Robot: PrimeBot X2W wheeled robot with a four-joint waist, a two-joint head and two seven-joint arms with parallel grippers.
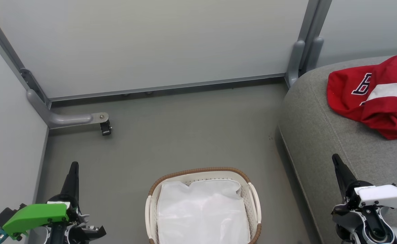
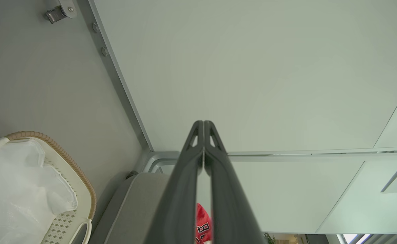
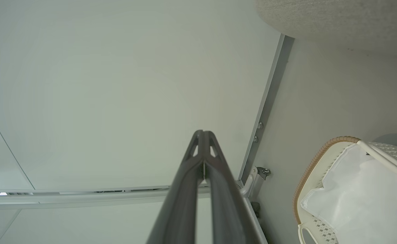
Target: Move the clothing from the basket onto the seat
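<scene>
scene: a small bay walled by pale grey panels on a plain grey floor, seen from just above the robot's arms.
clothing: a bright red sports garment with a broad white stripe and dark block lettering. it lies crumpled on top of the seat at the far right, well apart from the basket.
seat: a large grey woven cushion with a rounded edge and a stitched seam, standing on the robot's right, near the basket with a strip of floor between them.
basket: oval, white perforated plastic with a brown woven rim. it stands on the floor front and centre, between the two arms, with a rumpled white liner cloth inside.
left gripper: low on the left under a green wrist cover. its two dark fingers are pressed together tip to tip, closed on themselves, pointing at the far wall.
right gripper: low on the right under a white wrist cover. its fingers are likewise closed on themselves, over the front of the seat.
corner: a grey metal foot with a small black caster at the left.
</scene>
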